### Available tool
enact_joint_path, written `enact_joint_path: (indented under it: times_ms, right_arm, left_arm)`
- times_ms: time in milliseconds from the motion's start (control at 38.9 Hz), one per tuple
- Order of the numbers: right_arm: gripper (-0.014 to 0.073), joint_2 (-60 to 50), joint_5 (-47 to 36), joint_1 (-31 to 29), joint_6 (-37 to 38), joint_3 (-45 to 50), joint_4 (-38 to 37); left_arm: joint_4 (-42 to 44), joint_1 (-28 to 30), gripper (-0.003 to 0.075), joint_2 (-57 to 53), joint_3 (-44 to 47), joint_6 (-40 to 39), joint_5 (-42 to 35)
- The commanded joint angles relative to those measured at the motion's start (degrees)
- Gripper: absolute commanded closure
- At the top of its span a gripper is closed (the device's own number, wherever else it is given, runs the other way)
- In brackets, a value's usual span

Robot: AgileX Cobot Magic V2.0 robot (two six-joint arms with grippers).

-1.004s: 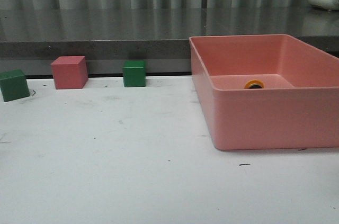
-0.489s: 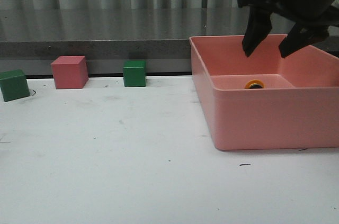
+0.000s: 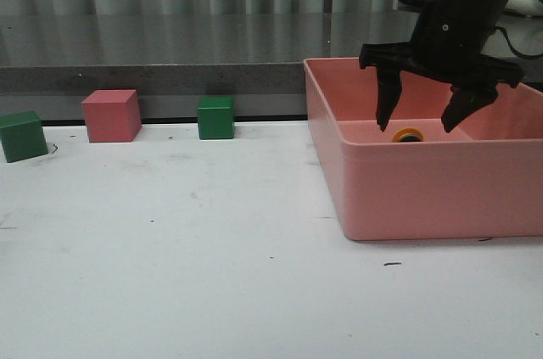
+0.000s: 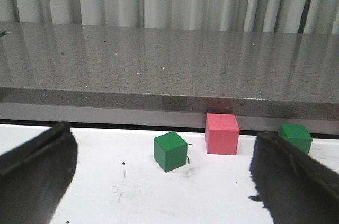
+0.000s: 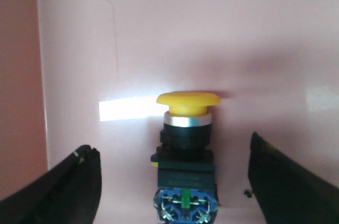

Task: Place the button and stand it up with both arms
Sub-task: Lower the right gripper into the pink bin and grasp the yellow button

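The button point(image 5: 185, 155) lies on its side on the floor of the pink bin point(image 3: 407, 198); its yellow cap point(image 3: 407, 135) just shows over the bin's front wall. My right gripper point(image 3: 416, 126) hangs open inside the bin, one finger on each side of the button and apart from it. In the right wrist view the right gripper point(image 5: 175, 192) straddles the black body and bluish base without touching. My left gripper point(image 4: 164, 181) is open high over the white table with nothing between its fingers; it does not show in the front view.
A green cube point(image 3: 22, 136), a pink cube point(image 3: 111, 115) and another green cube point(image 3: 215, 117) stand along the table's back edge, left of the bin. A grey ledge point(image 3: 170, 53) runs behind them. The left wrist view shows the same cubes, the nearest green cube point(image 4: 170, 151) ahead.
The right arm came into view from above and dropped into the bin, its open fingers now low around the button. The button and cubes have not moved.
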Motion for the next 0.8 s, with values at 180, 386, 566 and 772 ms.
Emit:
enact_joint_path:
  times_ms: [180, 386, 566, 772]
  right_arm:
    - [-0.0039, 1.6, 1.3, -0.3, 0.1, -4.1, -0.8]
    - [0.0081, 3.0, 2.2, -0.3, 0.1, -4.1, -0.7]
    - [0.0265, 2.6, 2.3, -0.3, 0.1, -4.1, -0.7]
    - [0.0318, 2.0, 3.4, -0.3, 0.1, -4.1, -0.7]
  left_arm:
    - [-0.4, 0.0, 0.0079, 0.9, -2.0, -0.3, -4.8]
    - [-0.4, 0.0, 0.0079, 0.9, -2.0, -0.3, -4.8]
    - [-0.4, 0.0, 0.0079, 0.9, -2.0, -0.3, -4.8]
    - [-0.4, 0.0, 0.0079, 0.9, -2.0, -0.3, -4.8]
